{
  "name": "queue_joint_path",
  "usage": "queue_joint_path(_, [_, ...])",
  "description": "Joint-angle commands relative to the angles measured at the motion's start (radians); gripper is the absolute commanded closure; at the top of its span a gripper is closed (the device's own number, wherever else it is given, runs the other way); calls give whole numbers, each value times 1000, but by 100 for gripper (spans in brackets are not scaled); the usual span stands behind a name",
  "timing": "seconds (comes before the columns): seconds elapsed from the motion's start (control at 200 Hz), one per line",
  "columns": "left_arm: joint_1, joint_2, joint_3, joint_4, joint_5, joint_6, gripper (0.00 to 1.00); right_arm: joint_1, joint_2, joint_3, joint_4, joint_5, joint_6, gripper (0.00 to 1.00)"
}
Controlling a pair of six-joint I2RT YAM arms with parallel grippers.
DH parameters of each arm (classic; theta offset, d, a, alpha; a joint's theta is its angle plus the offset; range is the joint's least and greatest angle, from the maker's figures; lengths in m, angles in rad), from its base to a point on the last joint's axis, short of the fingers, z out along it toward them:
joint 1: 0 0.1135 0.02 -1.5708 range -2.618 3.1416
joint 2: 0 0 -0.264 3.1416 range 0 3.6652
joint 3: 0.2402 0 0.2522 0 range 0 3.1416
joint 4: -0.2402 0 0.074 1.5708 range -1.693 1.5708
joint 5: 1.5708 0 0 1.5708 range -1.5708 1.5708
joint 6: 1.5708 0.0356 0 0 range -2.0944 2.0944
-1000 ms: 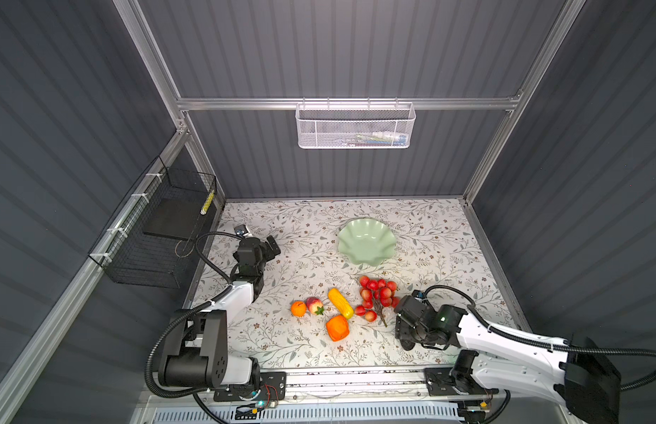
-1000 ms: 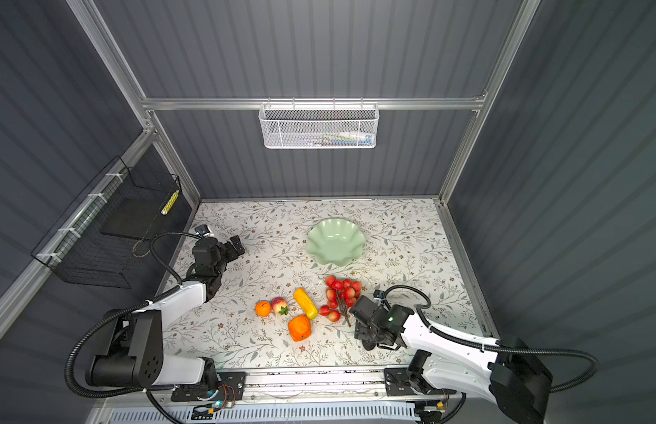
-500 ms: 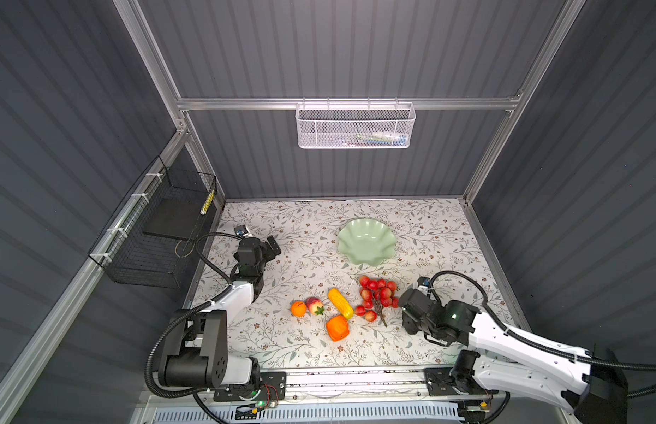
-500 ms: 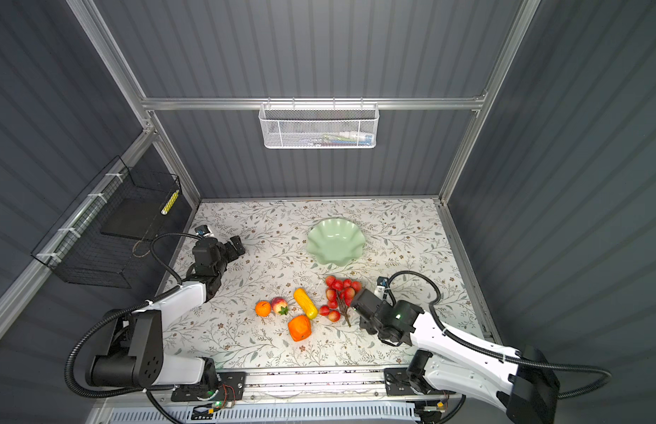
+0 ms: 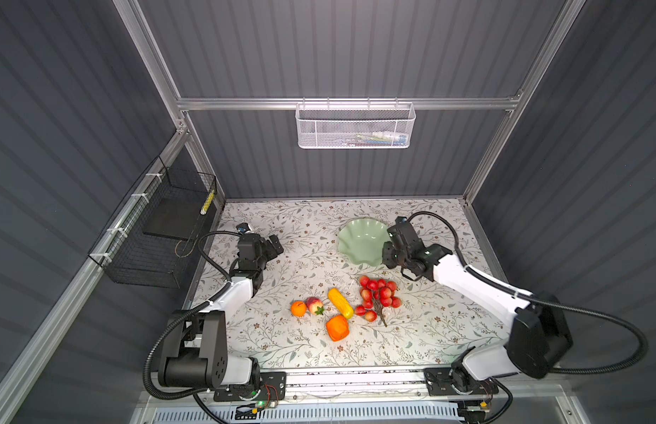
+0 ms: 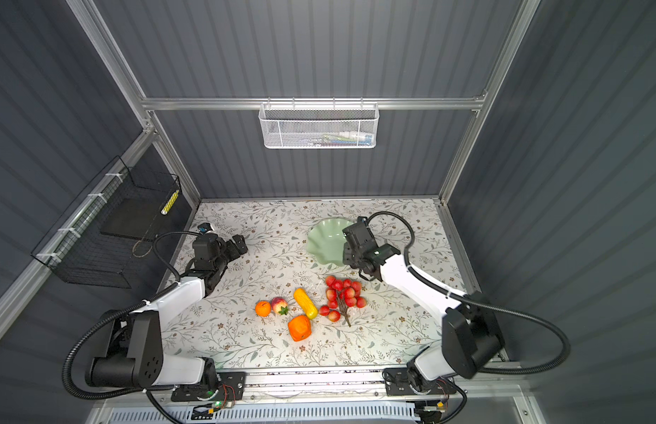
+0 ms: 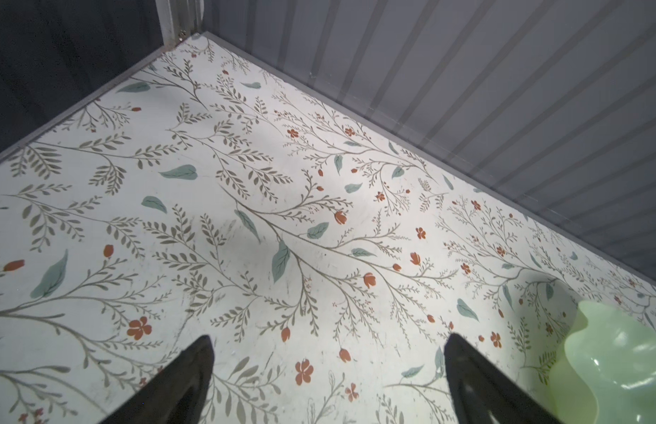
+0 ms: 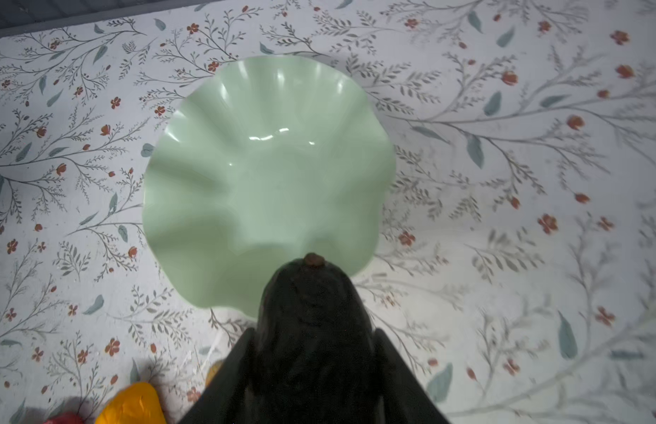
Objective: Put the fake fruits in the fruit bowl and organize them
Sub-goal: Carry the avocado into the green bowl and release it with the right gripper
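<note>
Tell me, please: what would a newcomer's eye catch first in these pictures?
The red berry bunch and the blocky orange fruit, bright at the front middle of the flowered table, catch the eye first. Behind them lies the pale green fruit bowl, empty, and at its rim the right gripper is shut on a dark oval fruit.

No words, brand, number or sign can be read in any of the views. The yellow strip (image 5: 208, 202) on the black wire basket (image 5: 143, 257) is too small to tell whether it bears print. The packets (image 5: 378, 138) in the white mesh basket (image 5: 319, 130) show only blurred colours (nothing legible). The desk (image 5: 429, 330) carries a floral pattern, no lettering.
</note>
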Motion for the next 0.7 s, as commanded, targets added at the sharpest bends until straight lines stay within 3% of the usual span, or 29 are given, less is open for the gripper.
queue_joint_path(0.0, [-1,-48,23,-123,77,-2,3,-24,118,111,67,-84,-111,67])
queue_joint_path(0.2, [-1,-100,51,-310,174,29,7,-61,389,306,51,-138,-146,65])
queue_joint_path(0.37, [-3,-145,64,-493,260,61,10,-88,492,365,48,-161,-140,64])
queue_joint_path(0.6, [-5,-217,9,-668,293,16,12,-103,536,382,43,-180,-129,37])
queue_joint_path(0.695, [-6,-241,-36,-688,324,-7,13,-103,525,389,42,-183,-130,32])
